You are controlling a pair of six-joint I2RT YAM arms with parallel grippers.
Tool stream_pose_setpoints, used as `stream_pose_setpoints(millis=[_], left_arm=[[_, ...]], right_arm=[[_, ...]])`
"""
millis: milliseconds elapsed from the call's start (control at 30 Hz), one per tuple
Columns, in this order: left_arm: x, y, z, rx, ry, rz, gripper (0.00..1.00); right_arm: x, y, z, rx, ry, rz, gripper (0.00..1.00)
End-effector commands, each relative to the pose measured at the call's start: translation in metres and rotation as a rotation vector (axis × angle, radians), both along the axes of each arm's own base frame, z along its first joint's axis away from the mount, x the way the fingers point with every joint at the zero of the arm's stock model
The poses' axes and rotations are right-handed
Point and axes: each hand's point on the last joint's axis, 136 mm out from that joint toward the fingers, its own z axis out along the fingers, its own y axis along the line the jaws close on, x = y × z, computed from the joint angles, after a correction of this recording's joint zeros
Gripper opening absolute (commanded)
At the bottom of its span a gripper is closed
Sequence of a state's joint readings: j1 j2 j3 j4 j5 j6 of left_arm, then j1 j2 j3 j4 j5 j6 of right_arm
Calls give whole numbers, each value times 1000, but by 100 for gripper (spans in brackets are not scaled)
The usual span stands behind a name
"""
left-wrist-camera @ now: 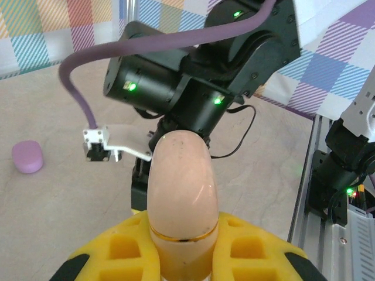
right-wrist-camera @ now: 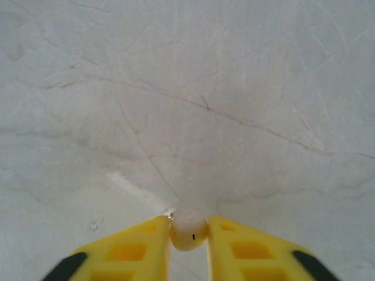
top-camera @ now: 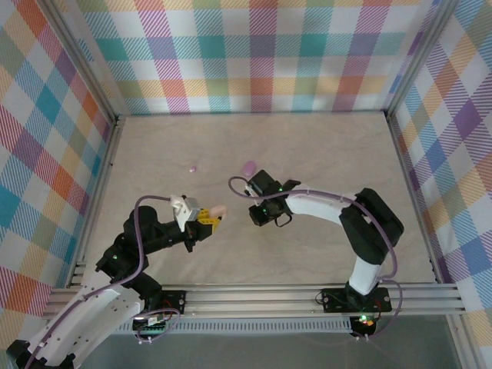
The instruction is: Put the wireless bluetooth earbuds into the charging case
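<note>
Cream-white earbud [right-wrist-camera: 188, 229] is pinched between the yellow fingers [right-wrist-camera: 146, 249] of the right gripper [right-wrist-camera: 188, 227], whose jaws are closed to a narrow gap onto it. The gripper faces down at the table [top-camera: 323, 146] near its middle. The bud looks nearly round, so its long axis cannot be told. A small dark mark on it faces the wrist camera. Whether it touches the surface cannot be told.

Left gripper [left-wrist-camera: 183, 234], slightly nearer the near edge and left of the middle, is clamped on a cream-pink case [left-wrist-camera: 180, 193]. The case's long axis runs along the fingers, and its rounded end sticks out past the fingertips and points toward the right arm [left-wrist-camera: 193, 70]. A thin gold seam circles the case between the fingertips, and the case appears closed. From above, the two grippers stand near each other but apart.

Purple case [top-camera: 248, 167] lies on the table just beyond the right gripper, toward the far edge.

Purple earbud [top-camera: 192, 167] lies on bare table left of the purple case, apart from it and about as far from the far edge. It is too small for its direction to be read.
</note>
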State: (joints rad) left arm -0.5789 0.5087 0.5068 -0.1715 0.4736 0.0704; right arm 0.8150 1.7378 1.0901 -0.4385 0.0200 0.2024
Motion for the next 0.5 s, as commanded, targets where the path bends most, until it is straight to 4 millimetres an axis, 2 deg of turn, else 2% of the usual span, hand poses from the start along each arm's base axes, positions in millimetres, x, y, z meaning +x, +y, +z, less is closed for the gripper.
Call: stream_pose_setpoints(millis=[0,200,267,300,367,467], left_arm=[[3,-2,16,-39,-47,-9,0],[5,-6,17,-39,-43,-23,0],[6,-8,15,-31,-38,-31,0],[6,-8,15,-29,-36,-35,0],[5,-10,14,-25,-33,-43,0],[6,-12,14,-25,-28,-56,0]], right_arm=[[-6,1,13,53,-32,41,29],[-9,-19,16,81,-11,-12,38],[-11,-24,26,109,-19,-27,38],[-14,-24,35,141,-28,-20,38],[-20,-21,67,235,-80,10,38],[-39,-15,128,426,-169,87,43]])
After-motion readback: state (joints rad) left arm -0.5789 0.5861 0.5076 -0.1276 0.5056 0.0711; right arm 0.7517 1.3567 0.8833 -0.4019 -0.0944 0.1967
